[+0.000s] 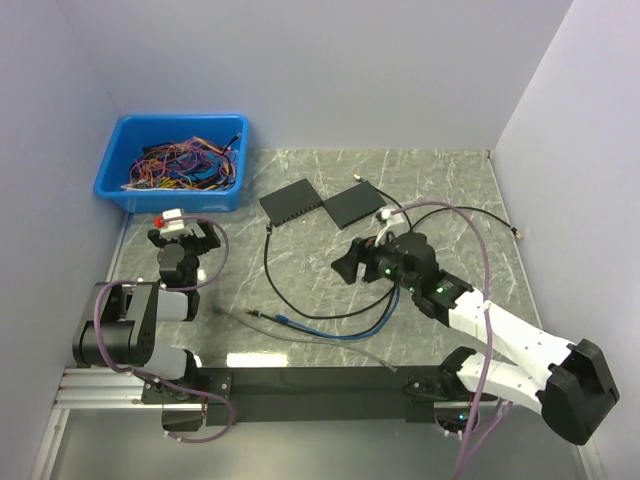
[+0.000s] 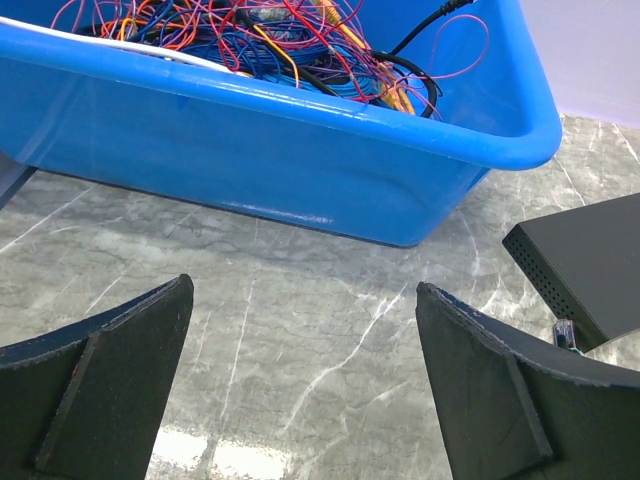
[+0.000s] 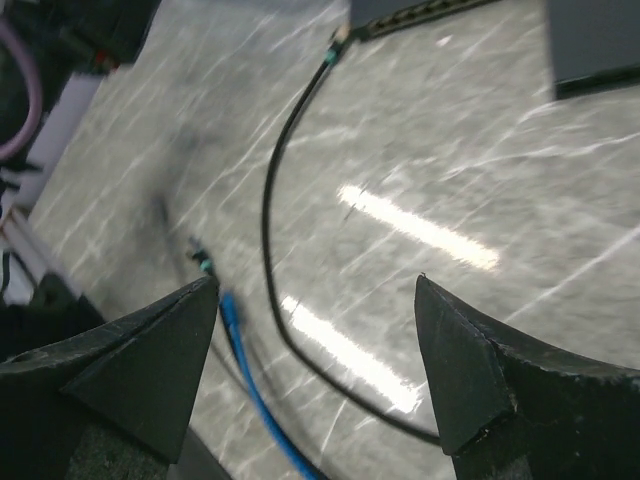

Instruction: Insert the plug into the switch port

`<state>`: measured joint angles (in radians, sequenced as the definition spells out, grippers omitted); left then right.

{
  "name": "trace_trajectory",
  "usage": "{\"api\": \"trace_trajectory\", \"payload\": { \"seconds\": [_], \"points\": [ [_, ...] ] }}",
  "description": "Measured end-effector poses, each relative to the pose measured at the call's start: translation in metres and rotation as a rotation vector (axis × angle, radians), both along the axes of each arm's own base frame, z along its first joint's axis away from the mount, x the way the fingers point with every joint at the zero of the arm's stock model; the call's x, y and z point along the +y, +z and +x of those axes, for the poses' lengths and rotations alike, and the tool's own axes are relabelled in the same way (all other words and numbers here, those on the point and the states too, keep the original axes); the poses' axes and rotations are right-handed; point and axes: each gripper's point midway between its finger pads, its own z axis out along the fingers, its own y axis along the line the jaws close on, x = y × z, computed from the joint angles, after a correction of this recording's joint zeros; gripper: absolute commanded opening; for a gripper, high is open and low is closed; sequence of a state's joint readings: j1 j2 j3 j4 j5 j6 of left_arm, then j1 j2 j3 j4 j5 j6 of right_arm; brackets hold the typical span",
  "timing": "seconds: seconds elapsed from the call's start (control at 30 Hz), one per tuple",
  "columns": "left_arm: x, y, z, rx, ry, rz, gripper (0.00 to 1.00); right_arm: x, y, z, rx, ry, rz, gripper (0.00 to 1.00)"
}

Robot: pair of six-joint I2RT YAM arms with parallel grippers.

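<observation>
Two black switches lie side by side at the table's back middle, the left switch (image 1: 290,203) and the right switch (image 1: 353,205). A black cable (image 1: 268,262) is plugged into the left switch's corner and loops forward. A blue cable (image 1: 330,332) lies nearer, and its free plug (image 1: 262,314) points left. My right gripper (image 1: 350,265) hovers open and empty above the cable loop. In the right wrist view (image 3: 315,280) the blue cable's plug (image 3: 203,262) lies just beyond the left finger. My left gripper (image 1: 185,238) is open and empty by the bin; the left switch (image 2: 590,265) shows at the left wrist view's right.
A blue bin (image 1: 175,165) full of tangled coloured wires stands at the back left, close ahead of my left gripper (image 2: 303,290). A thin black cable (image 1: 470,215) arcs over the right side of the table, ending in a plug (image 1: 517,232). Walls close in the left, back and right.
</observation>
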<state>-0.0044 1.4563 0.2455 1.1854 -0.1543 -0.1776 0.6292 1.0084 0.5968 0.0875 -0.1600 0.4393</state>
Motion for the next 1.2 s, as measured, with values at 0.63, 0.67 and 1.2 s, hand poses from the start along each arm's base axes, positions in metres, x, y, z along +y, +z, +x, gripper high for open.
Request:
{"api": "trace_trajectory", "payload": {
  "seconds": [0.63,0.67,1.2],
  "points": [
    [-0.018,0.11,-0.008,-0.102,0.026,-0.459,0.98,0.112,-0.013,0.035,-0.013,-0.008,-0.294,0.67],
    [-0.024,0.104,-0.009,-0.067,0.008,-0.495,0.96,0.125,-0.016,0.042,-0.01,-0.006,-0.311,0.66],
    [-0.044,0.118,-0.067,0.035,-0.042,-0.635,0.94,0.202,-0.144,0.03,0.142,0.107,-0.611,0.52]
  ]
}}
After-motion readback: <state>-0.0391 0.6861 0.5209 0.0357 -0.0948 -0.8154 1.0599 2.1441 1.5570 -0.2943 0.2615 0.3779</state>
